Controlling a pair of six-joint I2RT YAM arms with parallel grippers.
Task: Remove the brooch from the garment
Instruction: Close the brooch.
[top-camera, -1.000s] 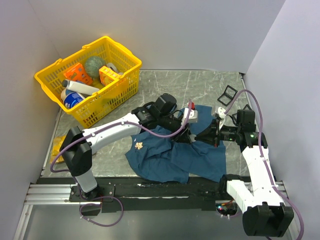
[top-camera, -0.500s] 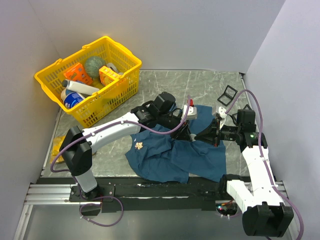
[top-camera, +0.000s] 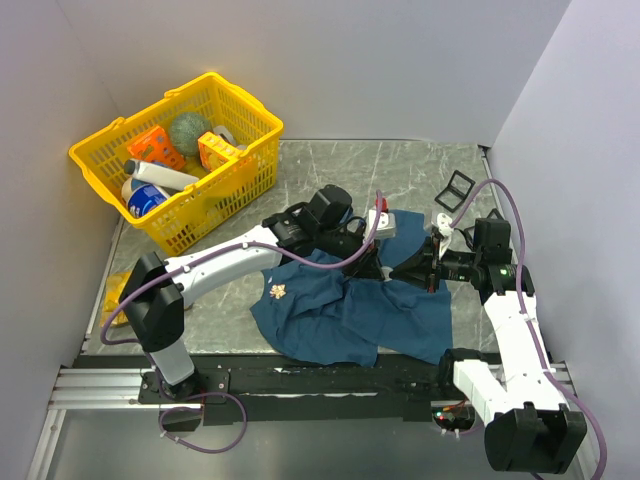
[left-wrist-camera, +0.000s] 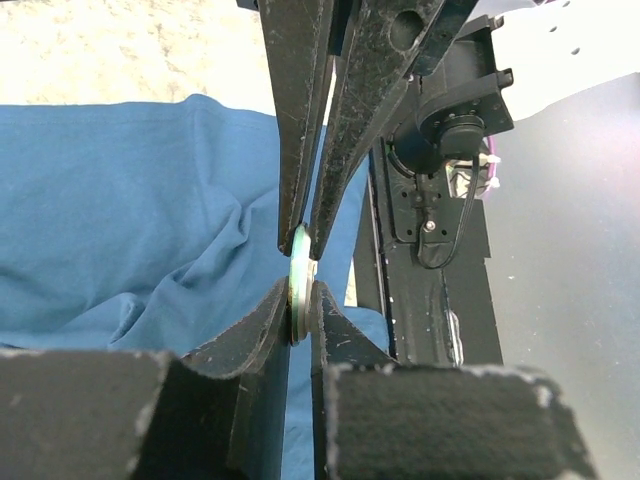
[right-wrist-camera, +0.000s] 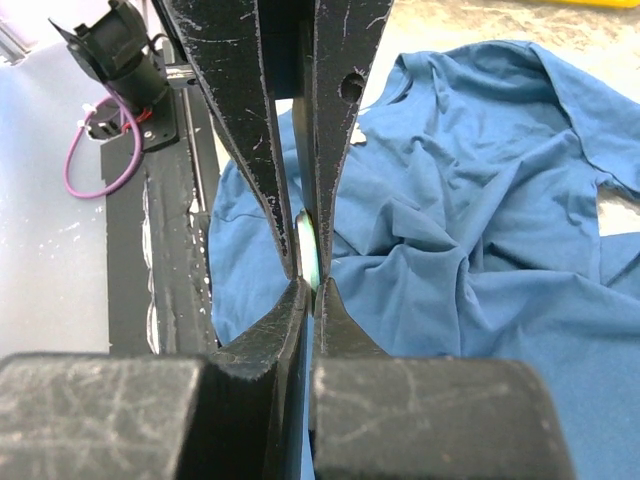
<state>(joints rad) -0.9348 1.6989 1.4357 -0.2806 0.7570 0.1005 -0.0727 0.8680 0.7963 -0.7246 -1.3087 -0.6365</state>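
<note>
Grippers are meeting tip to tip over the shirt (top-camera: 340, 315), at about 1 o'clock from its middle in the overhead view. We are seeing the left gripper (left-wrist-camera: 297, 298) pressing its two fingers onto the faces of a thin pale disc (left-wrist-camera: 299, 262). The right gripper (right-wrist-camera: 308, 292) is pinching that same disc from the opposite side, its jaws pressed almost together on it. Each wrist view is showing the disc edge-on, with the other arm's fingers coming in from 12 o'clock. We are reading this double hold as a way to work one part against another, one arm steadying while the other pulls or twists. Which arm is doing which, we cannot tell.

We are also noticing a small gold brooch (top-camera: 278, 292) sitting on the shirt near its 9 o'clock edge, well apart from both grippers. Whether the disc belongs to it or is a pin of its own is not showing.

The shirt is lying wrinkled on the table (top-camera: 400, 170) toward 6 o'clock, close to the arm bases, which is putting it within reach of both arms. A yellow basket (top-camera: 245, 175) is standing at 10 o'clock, well apart from the work. We are judging the gold piece as not yet taken off.
</note>
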